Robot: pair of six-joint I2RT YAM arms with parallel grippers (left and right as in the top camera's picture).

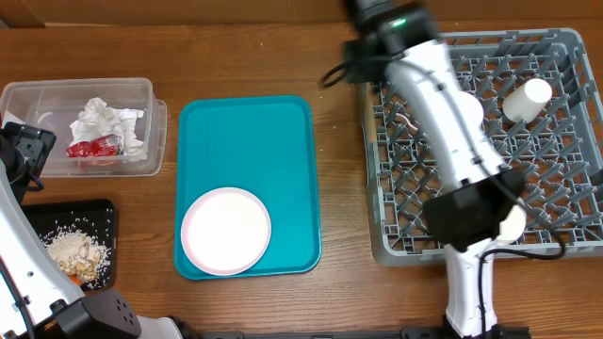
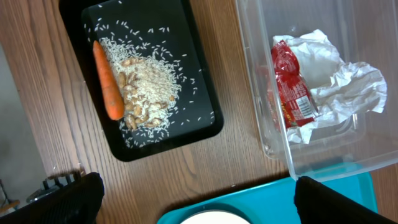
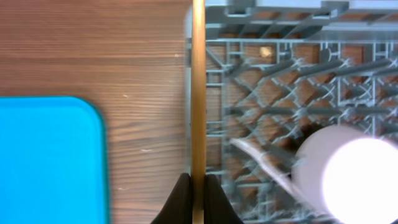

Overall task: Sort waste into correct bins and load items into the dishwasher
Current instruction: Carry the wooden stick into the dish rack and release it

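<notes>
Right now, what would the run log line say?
right claw: shut on wooden stick by dish rack | left claw: open, empty | plate: on teal tray

Overhead, the right arm (image 1: 452, 122) hides part of the dish rack (image 1: 565, 160). Right wrist view: the wooden stick (image 3: 198, 93) runs off the top edge; the cup (image 3: 354, 177) is blurred and cut off. Left wrist view: only the plate (image 2: 211, 218) rim shows.

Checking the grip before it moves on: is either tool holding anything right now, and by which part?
The right tool pinches the thin wooden stick low down, its length running on ahead of it. The left tool is open, holding nothing.
</notes>
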